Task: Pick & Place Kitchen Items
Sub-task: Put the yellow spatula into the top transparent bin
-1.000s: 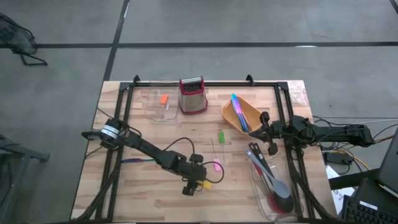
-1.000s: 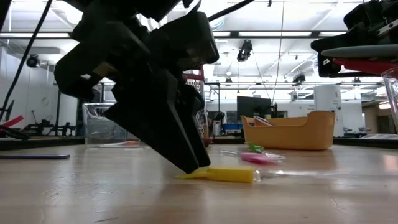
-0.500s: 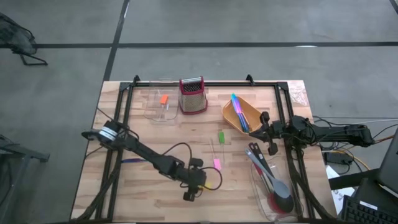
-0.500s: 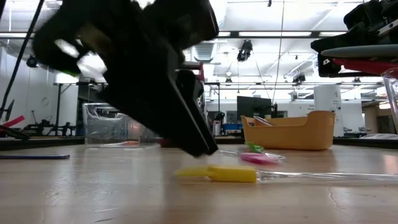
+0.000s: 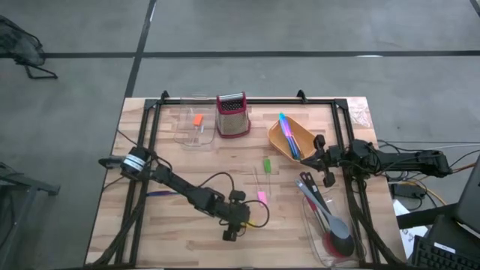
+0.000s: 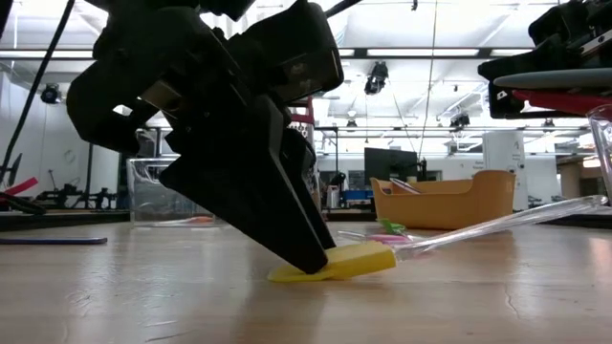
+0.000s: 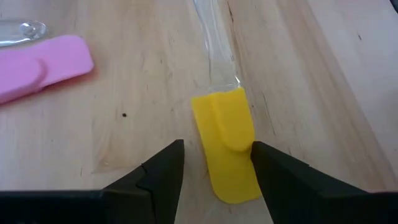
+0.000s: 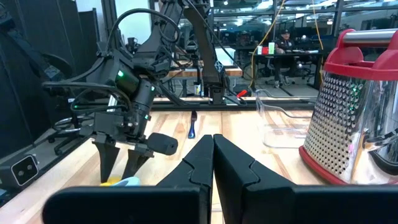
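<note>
We are at the grasp step on the yellow piece (image 7: 227, 146). The left gripper (image 7: 214, 165) stands tip-down on the table (image 5: 180, 240), fingers apart, with the yellow piece lying between them and its clear handle (image 6: 497, 222) running away from the tips. In the low view one fingertip (image 6: 311, 256) presses on the near end of the piece, and the handle tilts up off the wood. The pink piece (image 7: 40, 65) lies just beside the gripper, apart from it.

The right gripper (image 8: 213, 155) waits well away, near the orange tray (image 5: 283, 146), fingers together on nothing.

We judge the next move to be closing the fingers squarely on the yellow piece, then lifting. The piece is thin and already tipped, so the closure calls for a centred, gentle squeeze; an off-centre one could flick it out.
</note>
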You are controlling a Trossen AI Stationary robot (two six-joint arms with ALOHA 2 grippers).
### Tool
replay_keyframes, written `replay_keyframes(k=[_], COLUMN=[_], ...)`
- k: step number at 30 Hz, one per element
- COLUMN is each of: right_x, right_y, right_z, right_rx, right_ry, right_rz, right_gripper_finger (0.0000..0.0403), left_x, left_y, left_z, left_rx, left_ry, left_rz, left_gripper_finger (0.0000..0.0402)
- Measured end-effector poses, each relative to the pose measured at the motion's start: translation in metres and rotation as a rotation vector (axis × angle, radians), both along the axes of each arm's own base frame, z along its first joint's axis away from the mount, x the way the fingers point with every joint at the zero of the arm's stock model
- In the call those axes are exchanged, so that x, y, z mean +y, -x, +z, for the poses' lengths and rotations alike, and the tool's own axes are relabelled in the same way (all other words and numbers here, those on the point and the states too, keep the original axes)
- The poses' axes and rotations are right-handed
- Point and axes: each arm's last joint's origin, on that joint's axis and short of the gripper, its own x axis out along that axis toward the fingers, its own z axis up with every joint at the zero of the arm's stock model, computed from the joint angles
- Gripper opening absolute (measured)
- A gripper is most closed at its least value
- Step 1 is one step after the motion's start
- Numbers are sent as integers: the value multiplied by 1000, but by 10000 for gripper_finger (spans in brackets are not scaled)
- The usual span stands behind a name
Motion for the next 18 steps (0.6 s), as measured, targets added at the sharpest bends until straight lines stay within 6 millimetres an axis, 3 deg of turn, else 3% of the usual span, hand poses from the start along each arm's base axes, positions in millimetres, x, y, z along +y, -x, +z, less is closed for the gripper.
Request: replay_keyframes(k=[6, 14, 18], right_x=[0, 0, 0], right_y=[0, 0, 0], right_z=[0, 0, 0], right_rx=[0, 0, 0], right_ry=[0, 0, 0], right_rz=[0, 0, 0], right_gripper_finger=[8, 8, 8], left_x=[0, 0, 0], left_y=[0, 1, 0], left_z=[-1, -2, 0], left_rx=[-5, 1, -16], left_ry=[-10, -20, -33], left_rz=[-11, -63, -80], left_gripper_finger=[168, 23, 8])
